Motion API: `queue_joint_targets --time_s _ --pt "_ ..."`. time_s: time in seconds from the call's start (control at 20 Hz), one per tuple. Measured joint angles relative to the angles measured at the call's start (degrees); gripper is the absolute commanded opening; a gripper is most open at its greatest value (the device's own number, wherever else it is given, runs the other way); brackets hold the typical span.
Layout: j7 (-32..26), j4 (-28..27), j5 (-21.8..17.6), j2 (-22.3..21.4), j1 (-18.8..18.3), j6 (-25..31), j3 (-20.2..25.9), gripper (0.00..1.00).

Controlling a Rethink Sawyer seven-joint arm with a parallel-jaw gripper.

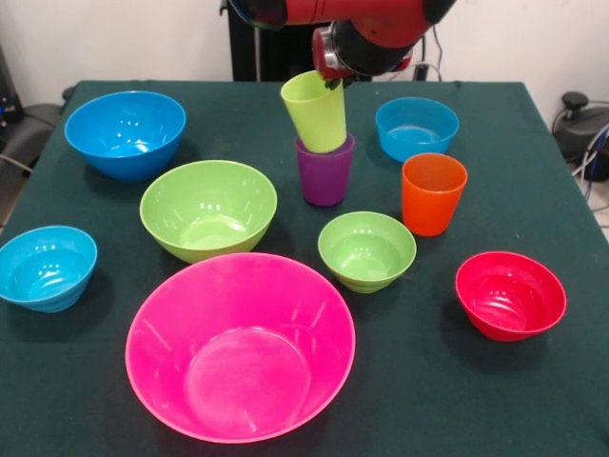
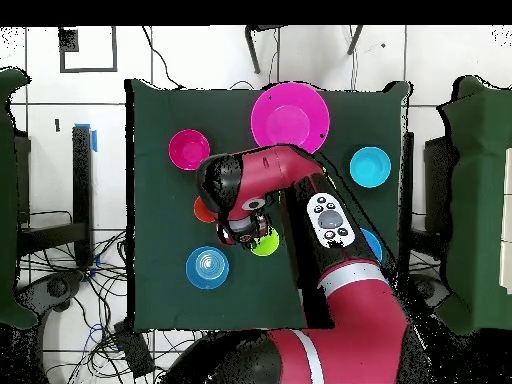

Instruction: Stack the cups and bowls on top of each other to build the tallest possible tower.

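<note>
Nearest your front camera sits the huge pink bowl (image 1: pixel 240 348), upright at the lower centre of the frame on the dark green tablecloth (image 1: pixel 419 400). Behind it you have the large green bowl (image 1: pixel 208 208) at centre left and the small green bowl (image 1: pixel 366 250) at centre right. One small light-blue bowl (image 1: pixel 46 268) sits at the left edge, the small red bowl (image 1: pixel 510 295) at the lower right, the large blue bowl (image 1: pixel 125 133) at the upper left, and a second small light-blue bowl (image 1: pixel 416 128) at the upper right. No bowl is nested in another; all stand apart.

At upper centre the purple cup (image 1: pixel 324 172) stands upright with the lime green cup (image 1: pixel 315 110) tilted in its mouth. The orange cup (image 1: pixel 433 193) stands just to the right of them, apart.

You see the gripper (image 1: pixel 335 82) at the lime green cup's upper rim, coming down from the red and black arm (image 1: pixel 381 24); you cannot tell how its jaws stand.

The cloth covers the whole table. In the overhead view the table stands on a white tiled floor (image 2: pixel 200 50) with cables (image 2: pixel 100 300) trailing at the lower left.
</note>
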Motion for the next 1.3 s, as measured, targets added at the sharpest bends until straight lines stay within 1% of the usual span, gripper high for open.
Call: queue_joint_targets --time_s 0.3,1.3 --pt "0.00 -0.02 -0.05 1.42 0.08 -0.01 0.00 0.00" --pt "0.00 -0.02 -0.21 1.49 0.08 -0.01 0.00 0.00"
